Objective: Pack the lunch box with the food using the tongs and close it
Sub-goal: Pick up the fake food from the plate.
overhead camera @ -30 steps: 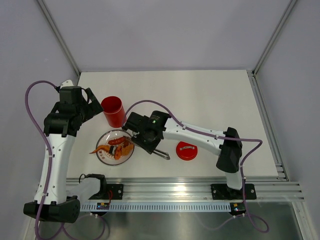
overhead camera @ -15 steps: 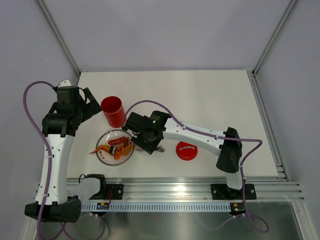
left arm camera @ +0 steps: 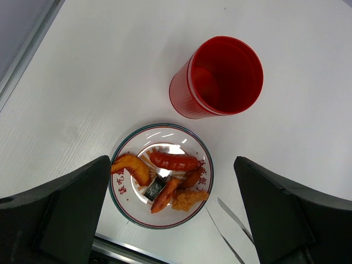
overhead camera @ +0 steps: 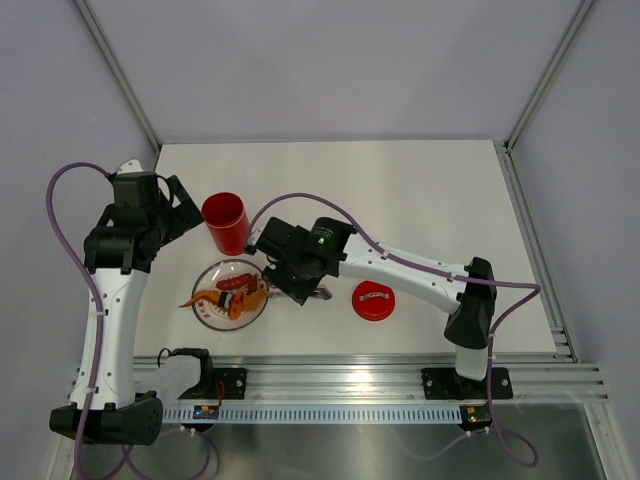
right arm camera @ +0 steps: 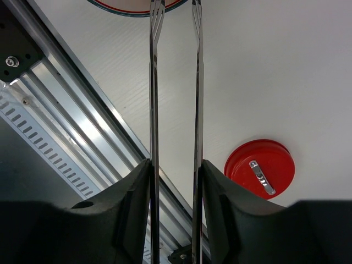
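**Right gripper holds the tongs next to the plate**

The right gripper (right arm camera: pixel 175 170) has its fingers (right arm camera: pixel 135 203) pressed on the two thin arms of the tongs (right arm camera: pixel 153 99). One finger is on each outer side, and there is a gap between the arms. The joined end of the tongs is cut off at the bottom of the right wrist view. The tips reach up to the edge of the plate (left arm camera: pixel 129 204). Only a thin slice of the plate shows there, so I cannot tell if the tips touch it.

From above, the right arm hides almost all of the tongs. The lid (right arm camera: pixel 259 168) lies flat on the table (left arm camera: pixel 110 66), off to the side of the tongs, with its silver mark facing up. The rail (right arm camera: pixel 82 126) runs along the other side.

The left gripper (left arm camera: pixel 170 162) has its fingers (left arm camera: pixel 71 214) spread wide with nothing between them. It hangs above the plate and the box (left arm camera: pixel 220 77). The box stands upright and open, just beside the plate, and looks empty inside. The food (left arm camera: pixel 173 161) is all on the plate: a sausage, orange curved bits and a small black and white roll. The two tong tips show just past the plate's edge, and the left gripper's finger cuts off the rest.
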Robot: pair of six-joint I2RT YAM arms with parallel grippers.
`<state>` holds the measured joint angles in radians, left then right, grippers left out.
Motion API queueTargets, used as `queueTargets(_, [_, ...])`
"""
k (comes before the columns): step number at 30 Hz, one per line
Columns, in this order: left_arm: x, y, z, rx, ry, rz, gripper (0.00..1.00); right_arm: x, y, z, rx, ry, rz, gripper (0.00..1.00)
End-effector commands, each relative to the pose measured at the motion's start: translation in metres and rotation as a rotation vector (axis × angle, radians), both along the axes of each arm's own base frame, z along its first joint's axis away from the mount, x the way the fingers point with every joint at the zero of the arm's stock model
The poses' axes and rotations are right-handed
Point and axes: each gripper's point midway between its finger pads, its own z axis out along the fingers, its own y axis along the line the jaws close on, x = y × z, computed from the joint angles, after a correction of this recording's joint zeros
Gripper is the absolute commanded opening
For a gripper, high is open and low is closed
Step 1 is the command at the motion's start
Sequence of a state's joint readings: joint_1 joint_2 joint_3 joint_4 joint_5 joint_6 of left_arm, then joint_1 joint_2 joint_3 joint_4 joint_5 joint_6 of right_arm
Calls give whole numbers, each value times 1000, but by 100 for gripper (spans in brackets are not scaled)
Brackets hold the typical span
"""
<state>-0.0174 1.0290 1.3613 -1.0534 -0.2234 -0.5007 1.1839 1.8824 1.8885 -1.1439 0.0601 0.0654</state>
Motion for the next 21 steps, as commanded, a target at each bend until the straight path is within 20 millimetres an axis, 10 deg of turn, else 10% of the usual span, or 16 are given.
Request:
queueTargets(1, [3,-2,16,-8,-58,-19,99,-3,11,32,97,-45,55,47])
queueTargets(21, [4,-3,10,-24,-46,-16,99,-1,30,8,14,-63,207,52])
